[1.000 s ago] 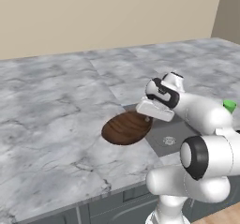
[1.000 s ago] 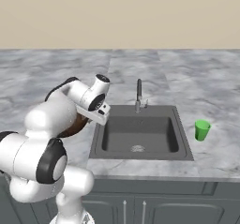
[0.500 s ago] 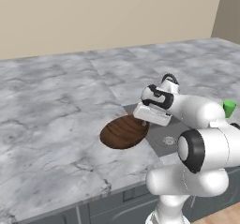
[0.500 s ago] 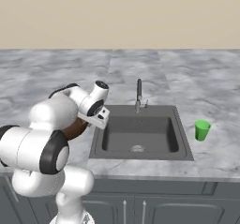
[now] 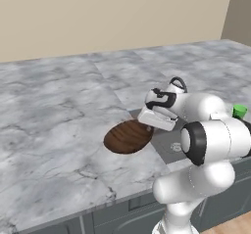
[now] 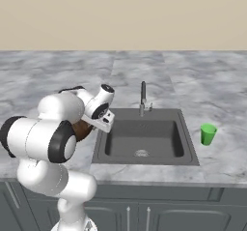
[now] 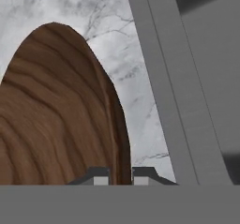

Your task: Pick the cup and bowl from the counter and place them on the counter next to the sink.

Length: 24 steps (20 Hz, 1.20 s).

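The dark wooden bowl (image 5: 126, 136) sits low over the marble counter (image 5: 59, 105), just left of the sink (image 5: 169, 142). My gripper (image 5: 148, 124) is shut on its right rim. In the hand view the rim of the bowl (image 7: 56, 124) runs between the two tips of the gripper (image 7: 117, 176), with the sink (image 7: 206, 78) wall to the right. From the right base view the gripper (image 6: 100, 125) hovers at the left edge of the sink (image 6: 144, 138), and a brown sliver of the bowl (image 6: 83, 129) shows behind my arm. The green cup (image 6: 208, 134) stands upright on the counter right of the sink, cup (image 5: 239, 111).
A thin upright faucet (image 6: 143, 97) stands at the back of the sink basin. Wide bare marble counter (image 6: 48, 75) stretches left and behind. A beige wall closes the back. My own arm hides part of the bowl in the right base view.
The hand has come down a little and slightly left with the bowl's rim still in its grip. The bowl has sunk closer to the counter. The cup has not moved.
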Available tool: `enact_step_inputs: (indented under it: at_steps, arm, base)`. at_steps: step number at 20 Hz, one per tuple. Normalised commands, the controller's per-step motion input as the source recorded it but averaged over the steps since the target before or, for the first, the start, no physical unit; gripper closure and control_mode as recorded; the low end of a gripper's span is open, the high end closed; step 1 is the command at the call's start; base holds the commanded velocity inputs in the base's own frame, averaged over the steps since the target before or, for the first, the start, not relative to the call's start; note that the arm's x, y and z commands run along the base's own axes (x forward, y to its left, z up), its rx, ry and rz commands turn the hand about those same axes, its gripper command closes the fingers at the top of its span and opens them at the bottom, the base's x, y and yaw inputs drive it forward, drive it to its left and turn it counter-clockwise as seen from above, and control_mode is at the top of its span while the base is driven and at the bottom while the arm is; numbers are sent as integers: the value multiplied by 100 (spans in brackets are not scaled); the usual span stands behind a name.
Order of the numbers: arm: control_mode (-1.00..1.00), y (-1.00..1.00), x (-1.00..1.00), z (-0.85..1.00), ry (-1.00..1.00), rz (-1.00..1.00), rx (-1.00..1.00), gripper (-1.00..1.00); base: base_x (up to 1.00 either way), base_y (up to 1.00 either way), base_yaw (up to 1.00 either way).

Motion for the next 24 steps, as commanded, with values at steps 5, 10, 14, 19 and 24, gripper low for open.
enact_step_inputs:
  at_steps: [5, 10, 14, 19, 24]
  arm:
    - [-100, 0, 4, -23, 2, 0, 0, 100]
    - [-100, 0, 3, -31, 0, 0, 0, 100]
    - [-100, 0, 0, -5, 0, 0, 0, 100]
    - [-100, 0, 0, 0, 0, 0, 0, -100]
    - [-100, 0, -11, 21, -1, 0, -3, -100]
  base:
    - [0, 0, 0]
    - [0, 0, 0]
    - [0, 0, 0]
    - [0, 0, 0]
    - [0, 0, 0]
